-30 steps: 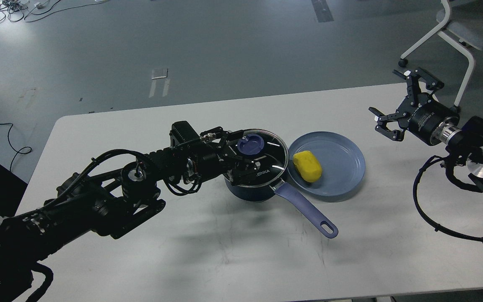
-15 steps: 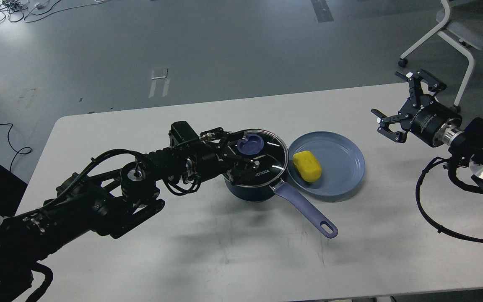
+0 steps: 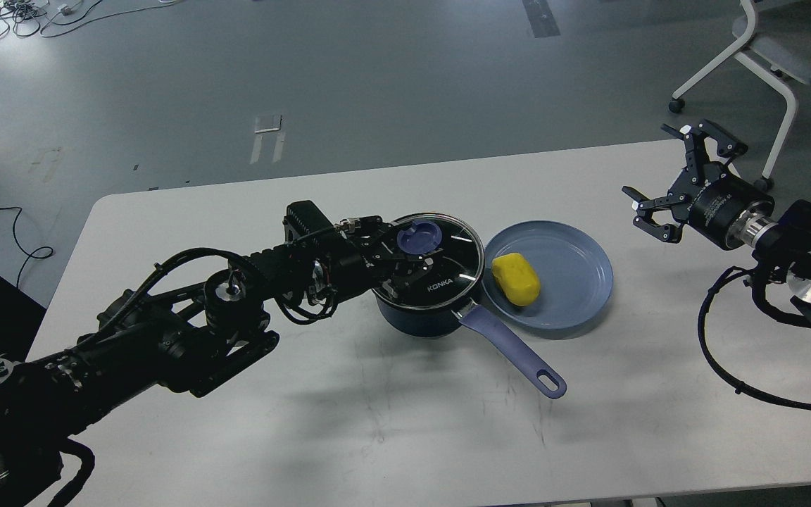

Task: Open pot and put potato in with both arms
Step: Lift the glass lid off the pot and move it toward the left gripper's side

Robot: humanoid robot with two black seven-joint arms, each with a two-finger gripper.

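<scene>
- My left gripper [image 3: 412,255] is on the glass lid [image 3: 448,264] of the pot [image 3: 419,317], its fingers [image 3: 395,285] clenched about the blue knob [image 3: 419,237].
- Since a second ago the lid has tipped and shifted slightly, so that its brand lettering now shows more fully. I judge the lift is just starting.
- The lid still covers the pot, so nothing can go in yet.
- The pot stands mid-worktop [image 3: 236,422], its handle [image 3: 511,348] pointing toward me and to the right.
- The potato [image 3: 516,279] lies on the plate [image 3: 574,282], on the plate's left part, just beside the pot.
- My right gripper [image 3: 662,179] hovers above the right end of the worktop, fingers spread wide and empty, well apart from the potato. It has drifted a little toward the near edge.
- The lid and my left arm are what stand between the potato and the pot; the handle juts close to the plate.
- A chair [image 3: 764,56] stands beyond the worktop, out of the way.
</scene>
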